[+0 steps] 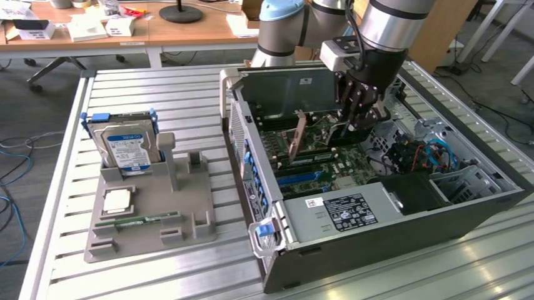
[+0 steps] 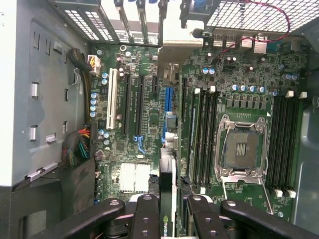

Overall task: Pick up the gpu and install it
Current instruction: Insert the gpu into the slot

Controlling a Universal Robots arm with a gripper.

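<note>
The gpu (image 2: 168, 181) is a thin black card seen edge-on, and my gripper (image 2: 168, 211) is shut on it with a black finger (image 2: 146, 211) on each side. A green logo shows on the card between the fingers. It hangs upright over the motherboard (image 2: 129, 149), lined up with the blue expansion slot (image 2: 168, 102); whether it touches the slot I cannot tell. In the exterior view my gripper (image 1: 357, 125) reaches down into the open computer case (image 1: 376, 212), over the board.
On the exterior view's left a grey holder (image 1: 150, 206) carries a silver hard drive (image 1: 125, 147), a processor chip (image 1: 117, 200) and a green RAM stick (image 1: 137, 220). Inside the case lie an open processor socket (image 2: 241, 149), memory slots (image 2: 202, 139) and cable bundles (image 2: 77, 147).
</note>
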